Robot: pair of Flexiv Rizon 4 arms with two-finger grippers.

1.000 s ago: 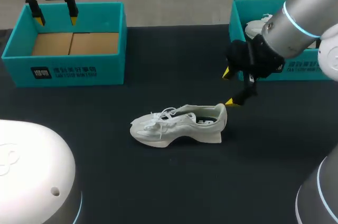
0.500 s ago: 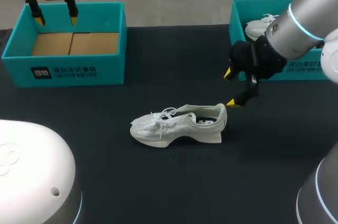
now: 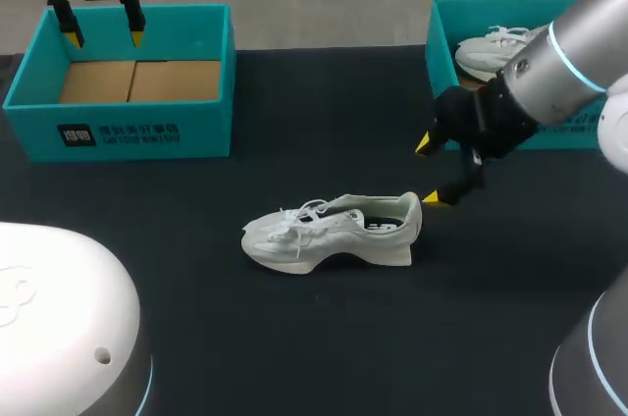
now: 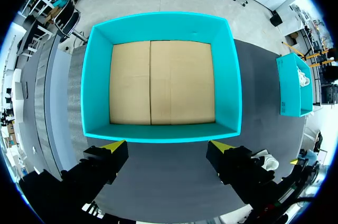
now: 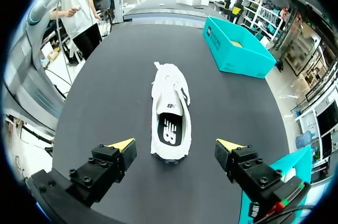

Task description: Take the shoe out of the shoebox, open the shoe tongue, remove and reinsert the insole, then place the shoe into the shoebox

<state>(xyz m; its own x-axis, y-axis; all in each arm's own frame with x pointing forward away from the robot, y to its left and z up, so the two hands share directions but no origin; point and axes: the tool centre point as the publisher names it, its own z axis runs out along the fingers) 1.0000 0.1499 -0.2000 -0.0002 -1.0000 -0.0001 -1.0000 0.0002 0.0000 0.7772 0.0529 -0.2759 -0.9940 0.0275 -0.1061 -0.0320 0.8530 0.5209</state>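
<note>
The fingers (image 3: 433,198) of the right gripper (image 3: 428,172) stand wide apart and hold nothing. They hang just behind the heel of the white shoe (image 3: 329,232), and in the right wrist view the heel lies ahead of them, roughly in line with the gap. I judge this spread is there because the shoe is already set down, so the gripper can come at it again by the heel. The shoe stands on its sole on the black table (image 3: 294,347), between the two boxes, with its toe toward the left side. Its dark insole (image 5: 170,129) is in place inside the opening. The fingers of the left gripper (image 3: 104,39) are also released. They hover over the near part of the left shoebox (image 3: 128,127), whose cardboard floor is bare, probably waiting there out of the way. The right shoebox (image 3: 437,38) holds a second white shoe (image 3: 491,48). Compared with one second ago, the right arm has drawn back a little toward its own side and its tips sit slightly lower, while the shoe and the left gripper have not shifted.
</note>
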